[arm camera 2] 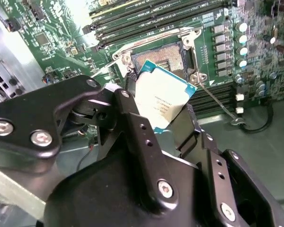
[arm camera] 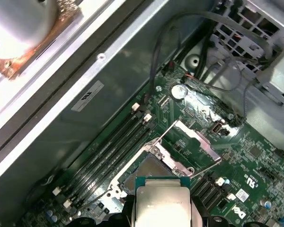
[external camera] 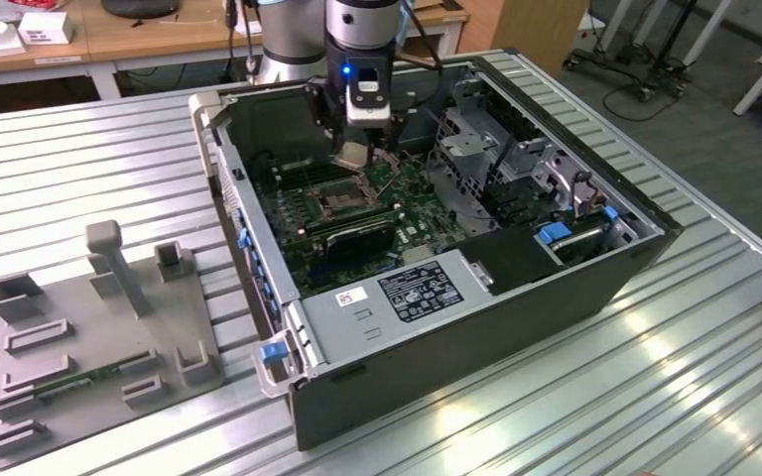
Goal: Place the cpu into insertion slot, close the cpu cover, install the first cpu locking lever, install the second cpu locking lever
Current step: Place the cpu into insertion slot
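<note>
The arm (external camera: 354,25) is a grey and black tube with a tiny blue light (external camera: 345,69). The gripper (arm camera 2: 161,97) is black with shiny screws (arm camera 2: 165,189).

Bright, even light is cast from overhead, so that pale glare is spread along the ribs of the metal table (external camera: 679,382) toward its edge at the exterior view's right, the inside of the computer case (external camera: 487,327) is kept in soft shadow, and the cpu (arm camera 2: 163,94) and the motherboard (arm camera 2: 47,33) are washed out in patches in the second wrist view.

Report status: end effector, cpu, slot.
End effector shut on cpu, poised near insertion slot. Slot unfilled, cpu cover open. Nothing in between.
</note>
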Tool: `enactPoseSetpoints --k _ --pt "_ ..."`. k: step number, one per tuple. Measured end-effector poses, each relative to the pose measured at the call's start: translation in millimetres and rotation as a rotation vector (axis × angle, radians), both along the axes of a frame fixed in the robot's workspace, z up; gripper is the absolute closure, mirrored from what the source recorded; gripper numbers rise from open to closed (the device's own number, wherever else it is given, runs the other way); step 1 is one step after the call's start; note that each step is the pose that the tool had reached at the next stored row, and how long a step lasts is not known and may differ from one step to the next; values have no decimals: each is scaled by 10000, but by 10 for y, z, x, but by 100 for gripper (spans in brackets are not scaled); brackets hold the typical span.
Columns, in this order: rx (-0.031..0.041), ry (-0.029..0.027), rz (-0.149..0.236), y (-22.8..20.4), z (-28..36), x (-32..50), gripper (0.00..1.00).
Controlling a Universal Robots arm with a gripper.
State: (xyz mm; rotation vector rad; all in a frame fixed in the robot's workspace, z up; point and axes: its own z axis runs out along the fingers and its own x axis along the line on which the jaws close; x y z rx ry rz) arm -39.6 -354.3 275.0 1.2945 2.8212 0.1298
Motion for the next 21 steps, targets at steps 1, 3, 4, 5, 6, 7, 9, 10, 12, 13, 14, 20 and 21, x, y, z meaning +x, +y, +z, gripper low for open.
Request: enactPoseSetpoints --k 1,3,4,5,6,7,9,10,12,13,14,20,21 --pt "0 0 -178 0 -1 0 46" --pt "-1 0 -538 0 -3 0 46" --pt "-1 0 -734 -1 -4 0 46" --pt "-2 1 -915 -1 -5 0 46" --pt "-1 1 -1093 -1 -6 0 46" --pt "-1 1 -1274 -1 -7 0 46" --pt "-1 1 -1634 0 -9 0 46" --pt "-2 1 -1806 -1 -9 0 46" --pt "-3 2 -1888 -1 -9 0 46" --pt "-1 1 -1895 0 -10 0 46" --pt "0 0 -2295 0 -12 0 46" --pt "-1 1 -3383 0 -16 0 46" --pt "-1 1 -3564 -1 -17 0 46"
